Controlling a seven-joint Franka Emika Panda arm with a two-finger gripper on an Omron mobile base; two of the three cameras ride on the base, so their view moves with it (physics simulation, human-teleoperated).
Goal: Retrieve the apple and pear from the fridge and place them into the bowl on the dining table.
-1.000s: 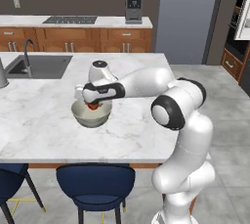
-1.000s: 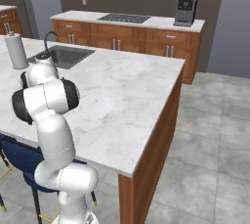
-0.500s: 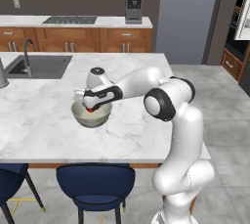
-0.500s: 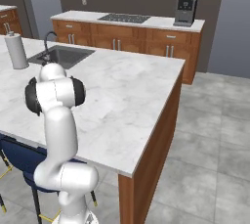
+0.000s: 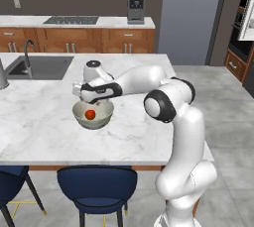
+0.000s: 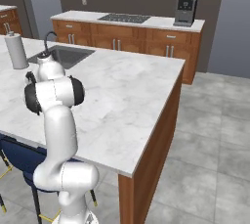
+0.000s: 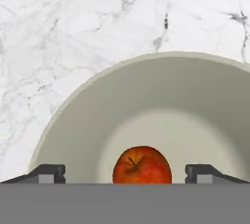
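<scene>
Released since the earlier frame, the apple [image 7: 142,165] now rests on the bottom of the bowl [image 7: 88,115], and the gripper [image 7: 125,173] has spread wide above it, holding nothing. That bowl stands on the dining table [image 5: 44,122], toward its near edge and well apart from the sink [image 5: 34,66]. Half the task appears done: no pear lies in the bowl, apparently, though its near wall is cut off.
</scene>
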